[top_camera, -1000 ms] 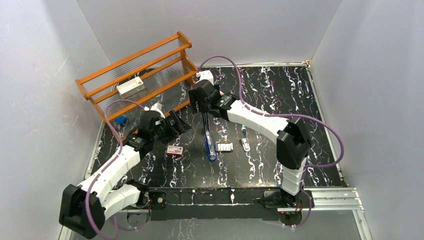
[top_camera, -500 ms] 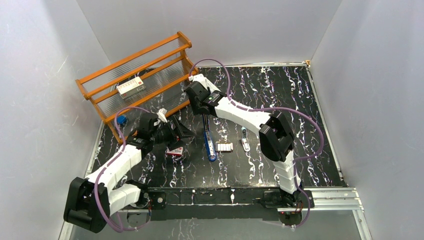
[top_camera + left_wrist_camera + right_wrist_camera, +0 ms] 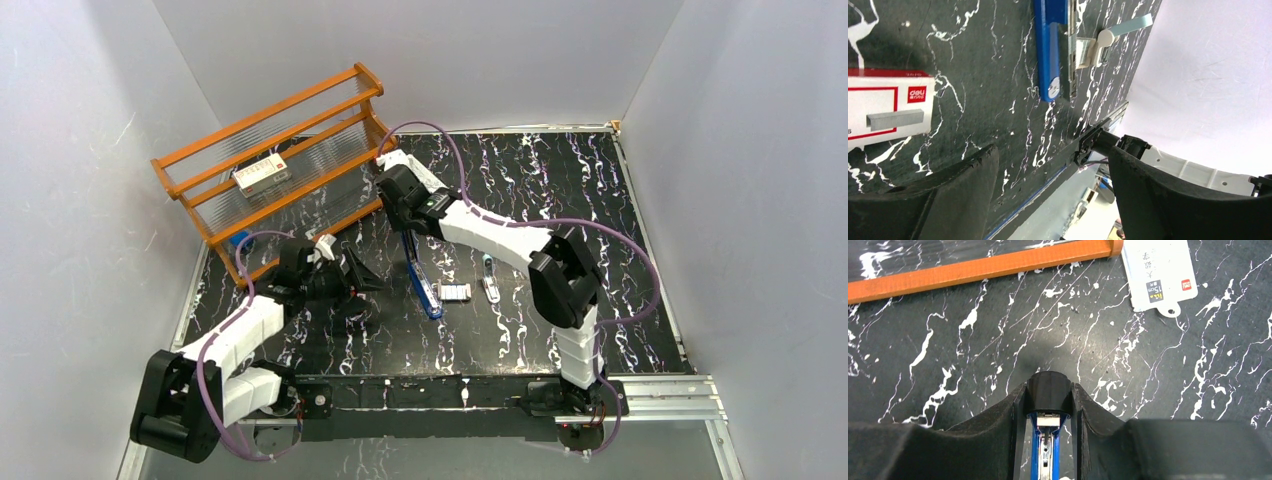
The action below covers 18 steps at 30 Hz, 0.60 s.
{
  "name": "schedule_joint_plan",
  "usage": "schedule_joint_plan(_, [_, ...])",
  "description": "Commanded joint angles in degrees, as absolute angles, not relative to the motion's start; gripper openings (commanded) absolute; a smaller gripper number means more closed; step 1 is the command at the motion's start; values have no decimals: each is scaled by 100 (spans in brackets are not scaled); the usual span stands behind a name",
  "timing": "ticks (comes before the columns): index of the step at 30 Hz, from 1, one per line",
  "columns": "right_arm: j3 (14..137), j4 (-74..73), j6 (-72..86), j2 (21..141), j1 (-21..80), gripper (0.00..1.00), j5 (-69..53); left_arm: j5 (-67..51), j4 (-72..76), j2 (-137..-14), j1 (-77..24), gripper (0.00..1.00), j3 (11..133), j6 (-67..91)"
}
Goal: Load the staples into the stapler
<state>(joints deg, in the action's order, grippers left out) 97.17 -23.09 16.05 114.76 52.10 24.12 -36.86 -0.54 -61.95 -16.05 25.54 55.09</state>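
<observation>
Right fingers: narrow, gripping stapler at black end | left fingers: wide, empty | risk: end-only grip, pivot or slip.

In the left wrist view the staple box runs off the nine o'clock edge, so only its printed end shows. The stapler is cut by the twelve o'clock edge. From above, that box lies hidden beneath the left gripper. In the right wrist view most of the stapler drops off the six o'clock edge, flanked by the fingers of the right gripper. A white packet at one o'clock is cropped along the top. Seen from overhead, the staple strips are too small to count.
</observation>
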Motion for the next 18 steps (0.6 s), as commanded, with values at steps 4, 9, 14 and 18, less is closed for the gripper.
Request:
schedule_joint_plan(4, [9134, -1650, 1408, 10614, 5292, 34, 1847, -3716, -429, -6087, -1567, 76, 2570, 5357])
schedule_joint_plan(9, [8934, -1793, 1582, 10428, 5603, 34, 1897, -3039, -1065, -5908, -1461, 77, 2908, 5094])
schedule_joint_plan(14, [8672, -2025, 2008, 10153, 5805, 34, 1849, -2892, -1431, -5999, -1174, 77, 3195, 4902])
schedule_joint_plan(18, [8221, -1847, 1850, 9846, 5977, 35, 1530, -2734, -1682, -6130, -968, 77, 3501, 4716])
